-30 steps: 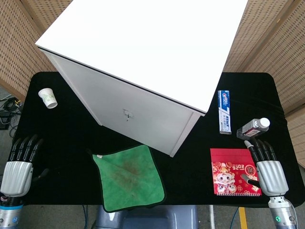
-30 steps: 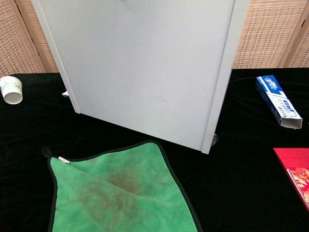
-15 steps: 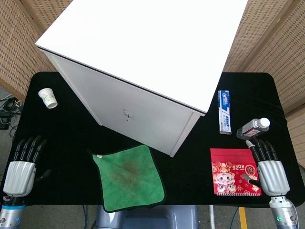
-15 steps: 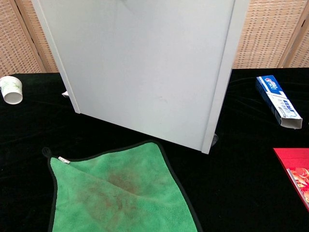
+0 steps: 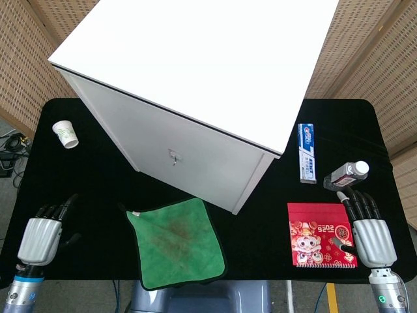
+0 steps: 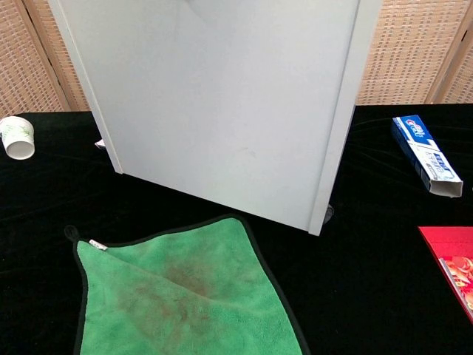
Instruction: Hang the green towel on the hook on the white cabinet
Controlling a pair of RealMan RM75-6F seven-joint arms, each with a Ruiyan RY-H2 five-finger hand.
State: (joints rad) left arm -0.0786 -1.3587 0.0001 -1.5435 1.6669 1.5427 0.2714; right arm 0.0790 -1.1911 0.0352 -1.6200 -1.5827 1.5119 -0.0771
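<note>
- Overhead, head view: white cabinet (image 5: 195, 78) stands at the middle of the black table (image 5: 98, 163), set at a slant; a small metal hook (image 5: 173, 156) sits on its front face.
- Green towel (image 5: 176, 242), black-edged, lies flat on the table just in front of the cabinet, its near edge reaching the table's front edge; a small loop (image 5: 122, 207) shows at its far-left corner. Nothing holds it.
- Left hand (image 5: 43, 231) hovers at the front-left of the table, well apart from the towel; index finger extended, the other fingers partly curled, holding nothing.
- Right hand (image 5: 369, 229) lies at the front-right, partly over the right edge of a red spiral-bound calendar; fingers straight and close together, holding nothing.
- Paper cup (image 5: 65, 134) lies on its side at the far left of the table.
- Toothpaste box (image 5: 307, 152) lies right of the cabinet; a small bottle (image 5: 346, 174) lies just beside it, near the right fingertips.
- Chest view: cabinet front (image 6: 222, 103) fills the upper frame; the hook is out of frame.
- Towel (image 6: 185, 292) spreads across the lower left, loop (image 6: 71, 233) at its far-left corner, a darker patch at its middle.
- Cup (image 6: 18, 138) at left edge; toothpaste box (image 6: 427, 156) at right; red calendar corner (image 6: 452, 259) at lower right.
- Neither hand appears in this view.
</note>
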